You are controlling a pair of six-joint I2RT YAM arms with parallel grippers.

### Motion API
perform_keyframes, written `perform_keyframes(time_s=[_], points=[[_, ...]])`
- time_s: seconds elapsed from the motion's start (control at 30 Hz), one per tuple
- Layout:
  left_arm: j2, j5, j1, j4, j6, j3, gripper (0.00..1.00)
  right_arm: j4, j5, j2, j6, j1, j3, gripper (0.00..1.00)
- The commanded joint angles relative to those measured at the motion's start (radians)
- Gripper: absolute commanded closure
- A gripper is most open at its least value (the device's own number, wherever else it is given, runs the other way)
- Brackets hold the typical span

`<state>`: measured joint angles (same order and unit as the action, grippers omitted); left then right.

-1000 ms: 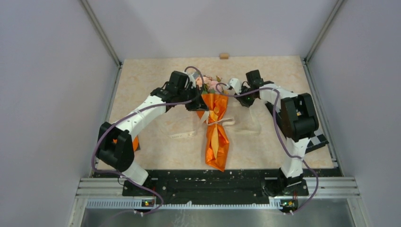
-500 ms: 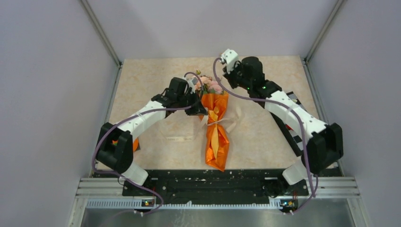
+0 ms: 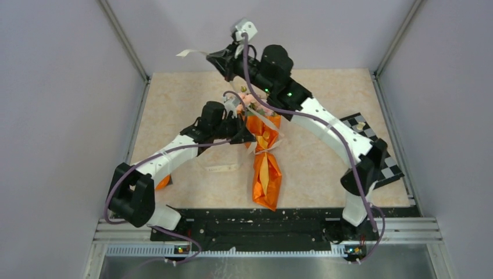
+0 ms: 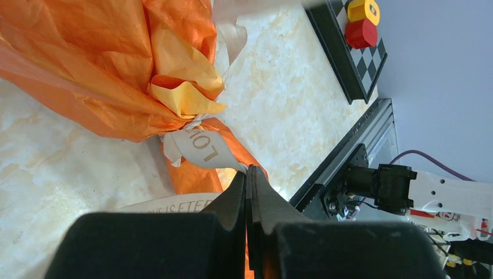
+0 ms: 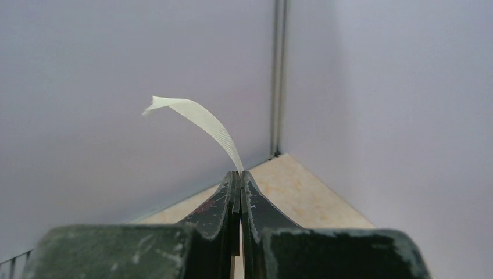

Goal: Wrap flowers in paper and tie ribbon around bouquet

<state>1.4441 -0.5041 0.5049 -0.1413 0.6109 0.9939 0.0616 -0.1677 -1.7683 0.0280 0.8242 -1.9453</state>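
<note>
While the marbled desk (image 3: 174,104) carries the bouquet (image 3: 265,163) lying lengthwise at its middle, with the flowers (image 3: 256,103) toward the far wall, we see the orange paper (image 4: 87,70) cinched at its waist by the cream ribbon (image 5: 200,123). Our right arm reaches high over the desk's far edge. The right tool (image 5: 240,174) is clamped tight on the ribbon, whose free end curls out past the tips. The left tool (image 4: 249,171) sits beside the bouquet's waist, jaws pressed together, tips against a printed ribbon loop. We cannot tell whether it pinches that loop.
</note>
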Motion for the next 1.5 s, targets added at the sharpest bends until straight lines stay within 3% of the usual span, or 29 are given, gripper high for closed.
perform_keyframes(time_s=[0.0,0.13,0.3,0.37,0.4,0.47,0.63,0.9,1.13,1.3,1.47], points=[[-0.065,0.003,0.013,0.114,-0.012,-0.054,1.00,0.018,-0.027,-0.169,0.080,0.049,-0.173,1.00],[-0.091,-0.002,0.029,0.176,0.005,-0.097,1.00,-0.033,-0.063,-0.293,0.117,0.083,-0.299,1.00],[-0.117,0.015,0.046,0.218,0.018,-0.150,1.00,-0.097,-0.021,-0.310,0.052,0.122,-0.280,1.00],[-0.119,0.015,0.048,0.227,0.029,-0.160,1.00,-0.158,-0.070,-0.316,0.040,0.123,-0.301,0.89],[-0.116,0.016,0.049,0.227,0.039,-0.161,1.00,-0.201,-0.081,-0.321,0.027,0.123,-0.325,0.73],[-0.110,0.023,0.049,0.227,0.061,-0.159,1.00,-0.281,-0.083,-0.320,0.011,0.123,-0.363,0.57],[-0.108,0.048,0.049,0.234,0.109,-0.158,1.00,-0.329,0.031,-0.219,-0.081,0.122,-0.260,0.44],[-0.082,0.087,0.049,0.206,0.191,-0.136,1.00,-0.178,0.371,0.136,-0.110,0.065,0.153,0.34],[-0.016,0.057,0.047,0.217,0.302,-0.099,1.00,0.005,0.528,0.583,0.104,-0.003,0.782,0.33],[0.015,0.041,0.048,0.199,0.332,-0.055,1.00,0.115,0.302,0.821,0.236,-0.003,1.195,0.36],[0.014,0.044,0.049,0.212,0.371,-0.042,1.00,0.279,0.095,0.770,0.326,0.001,1.355,0.39]])
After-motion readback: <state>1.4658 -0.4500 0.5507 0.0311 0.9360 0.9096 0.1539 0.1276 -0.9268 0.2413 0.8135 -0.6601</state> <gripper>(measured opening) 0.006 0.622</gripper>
